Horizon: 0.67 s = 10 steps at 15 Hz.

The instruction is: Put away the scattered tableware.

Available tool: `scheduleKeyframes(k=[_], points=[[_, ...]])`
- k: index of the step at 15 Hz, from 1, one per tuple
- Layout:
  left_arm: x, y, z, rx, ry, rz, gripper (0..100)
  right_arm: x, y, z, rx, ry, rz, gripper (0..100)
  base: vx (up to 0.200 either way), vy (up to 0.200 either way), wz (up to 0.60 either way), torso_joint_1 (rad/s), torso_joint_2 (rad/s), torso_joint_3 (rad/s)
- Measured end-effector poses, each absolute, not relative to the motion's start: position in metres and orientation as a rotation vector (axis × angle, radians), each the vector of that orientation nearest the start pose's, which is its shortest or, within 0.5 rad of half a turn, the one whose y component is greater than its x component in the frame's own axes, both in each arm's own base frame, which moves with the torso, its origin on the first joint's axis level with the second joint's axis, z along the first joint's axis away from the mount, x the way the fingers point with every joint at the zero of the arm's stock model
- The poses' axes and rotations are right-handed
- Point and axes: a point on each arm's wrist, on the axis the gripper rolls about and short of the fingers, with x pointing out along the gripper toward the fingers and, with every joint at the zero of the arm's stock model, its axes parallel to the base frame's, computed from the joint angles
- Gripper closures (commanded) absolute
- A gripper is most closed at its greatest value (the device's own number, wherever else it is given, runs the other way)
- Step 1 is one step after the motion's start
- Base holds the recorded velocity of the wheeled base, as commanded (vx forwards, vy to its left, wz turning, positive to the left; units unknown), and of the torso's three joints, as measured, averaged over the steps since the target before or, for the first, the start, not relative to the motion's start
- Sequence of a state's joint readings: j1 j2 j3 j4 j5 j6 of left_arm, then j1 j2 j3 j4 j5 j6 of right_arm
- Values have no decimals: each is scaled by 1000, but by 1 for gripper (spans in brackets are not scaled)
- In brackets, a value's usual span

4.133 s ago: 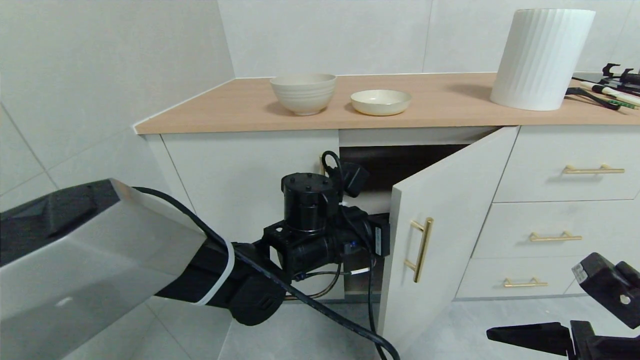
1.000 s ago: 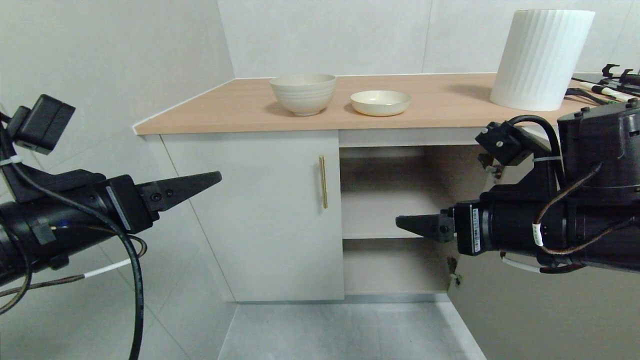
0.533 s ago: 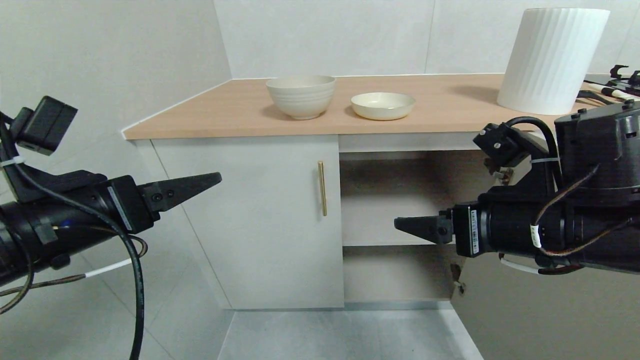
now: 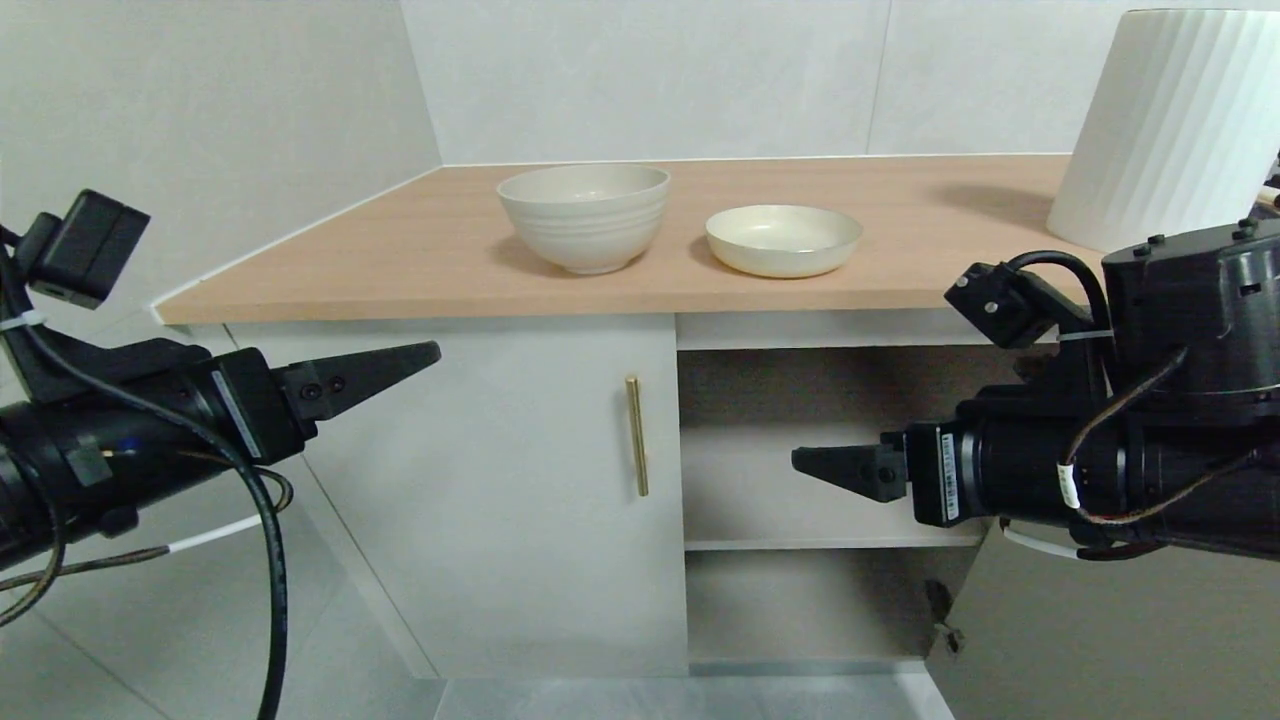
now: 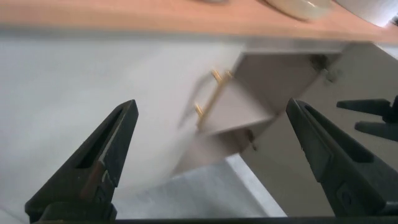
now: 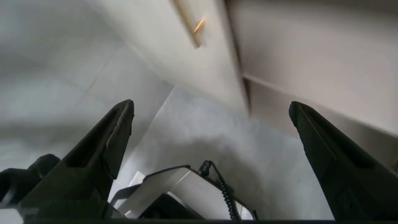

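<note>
Holding both arms level in front of the cabinet, I have my left gripper (image 4: 425, 355) out before the closed left door (image 4: 500, 480), its tip aimed toward my right. The left wrist view shows its two fingers (image 5: 93, 162) spread wide with nothing between them. My right gripper (image 4: 805, 462) sits in front of the open compartment (image 4: 800, 400), pointing toward my left, so the two tips face each other and stay well apart. Its fingers (image 6: 93, 155) are also spread wide and carry nothing.

Both pieces of tableware rest on the wooden counter (image 4: 380, 270) above. The deep ribbed bowl (image 4: 584, 215) stands upright with its mouth facing up, above the closed door. The shallow dish (image 4: 783, 238) sits flat just beside it on my right, also mouth up, above the open compartment. Both are round, they do not touch, and their row runs along the counter's front edge.

A brass handle (image 4: 636, 435) runs vertically down the closed door's right edge. Inside the compartment a shelf (image 4: 800, 545) lies level. A tall white ribbed container (image 4: 1175, 120) stands upright on the counter, far to my right.
</note>
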<state>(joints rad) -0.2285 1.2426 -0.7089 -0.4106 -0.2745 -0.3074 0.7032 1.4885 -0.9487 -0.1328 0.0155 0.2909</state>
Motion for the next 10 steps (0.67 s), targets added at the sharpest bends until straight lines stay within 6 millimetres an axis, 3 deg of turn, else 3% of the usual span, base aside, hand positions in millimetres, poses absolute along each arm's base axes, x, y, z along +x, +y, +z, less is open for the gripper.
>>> scheduleKeyframes(k=[10], points=[[188,-50,246,-304,210,-478,0,196,167,231,128,499,643,0,0,0,0,3,-18,-16]])
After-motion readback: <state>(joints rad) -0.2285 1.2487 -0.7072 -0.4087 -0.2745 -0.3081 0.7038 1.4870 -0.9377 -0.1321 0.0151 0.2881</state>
